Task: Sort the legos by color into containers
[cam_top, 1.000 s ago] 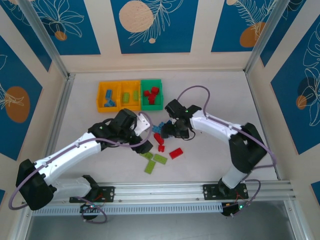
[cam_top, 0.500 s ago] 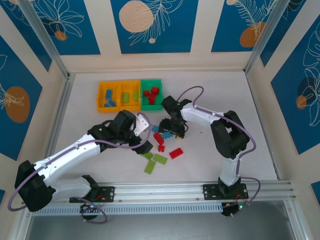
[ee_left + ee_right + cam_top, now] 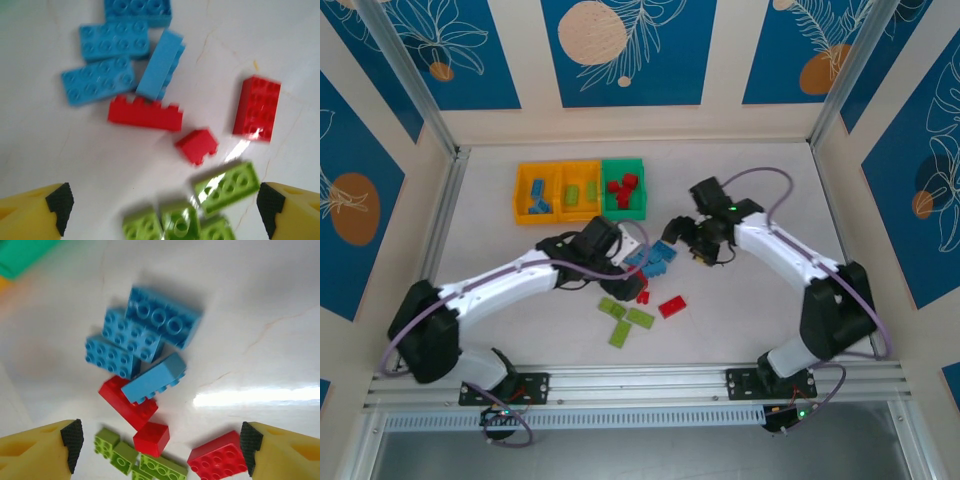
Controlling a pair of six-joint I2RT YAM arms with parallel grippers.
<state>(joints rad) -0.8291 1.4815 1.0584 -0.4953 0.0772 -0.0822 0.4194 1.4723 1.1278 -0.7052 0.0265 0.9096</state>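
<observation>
Hovering over the loose legos [image 3: 658, 262] heaped on the table [image 3: 750, 300], near the three containers [image 3: 580, 163], with the left gripper [image 3: 162, 209] spread wide and empty above the red and lime pieces, and with the right gripper [image 3: 160, 445] likewise spread wide and empty above the blue cluster [image 3: 145, 330]. Best to commit each arm to one brick and so avoid a clash over the shared pile. For the left, go for the long red brick [image 3: 145, 114] across its narrow sides, minding the tilted blue brick [image 3: 160, 65] touching its upper edge. Descend square, close only once both pads straddle a single piece, then carry red to the green bin [image 3: 623, 161] and blue to the left orange bin [image 3: 519, 195].
</observation>
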